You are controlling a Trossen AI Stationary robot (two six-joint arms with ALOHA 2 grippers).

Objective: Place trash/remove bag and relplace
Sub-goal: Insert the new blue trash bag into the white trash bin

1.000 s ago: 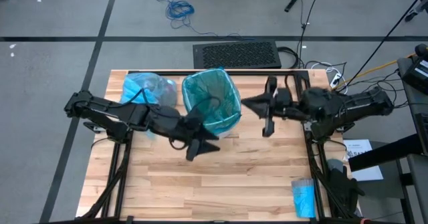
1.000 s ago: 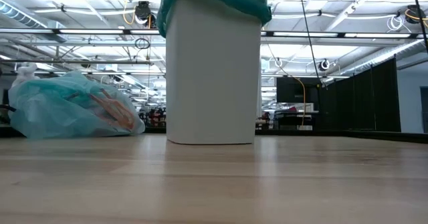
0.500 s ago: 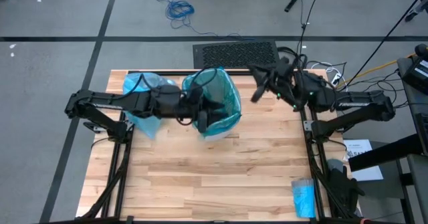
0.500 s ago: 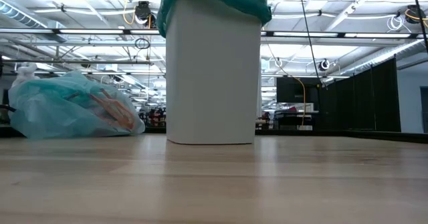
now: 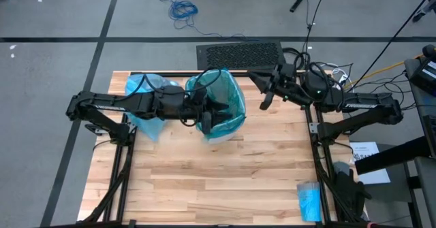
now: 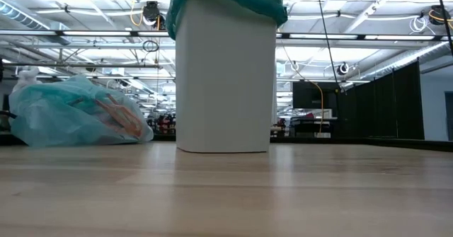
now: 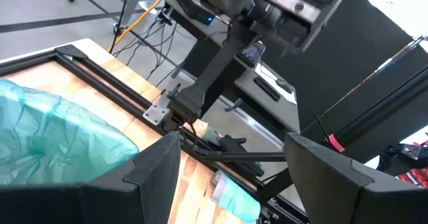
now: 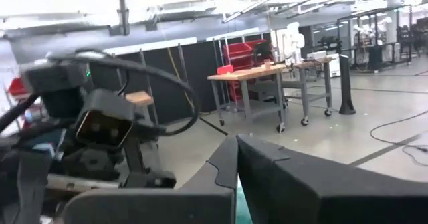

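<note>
The white bin (image 6: 225,81) stands on the table's far middle, lined with a teal-green bag (image 5: 219,97) folded over its rim. The light blue bag (image 5: 144,93) lies on its side on the table, left of the bin. It is bunched shut, and something orange-red shows through it (image 6: 117,118). My left gripper (image 5: 212,118) hangs open, raised over the bin's mouth, with nothing between its fingers (image 7: 157,177). My right gripper (image 5: 263,97) is shut and empty, raised in the air right of the bin near the far edge.
A small bright-blue roll (image 5: 308,201) lies at the table's near right corner. A black mat (image 5: 240,55) lies on the floor beyond the far edge. The near half of the table top (image 5: 218,180) is bare wood.
My left gripper has swung from the near side of the bin toward the far edge and now hangs over the bin's mouth, still open. My right gripper has swung toward the far edge, away from the bin, still shut. Bin and bags have kept still.
</note>
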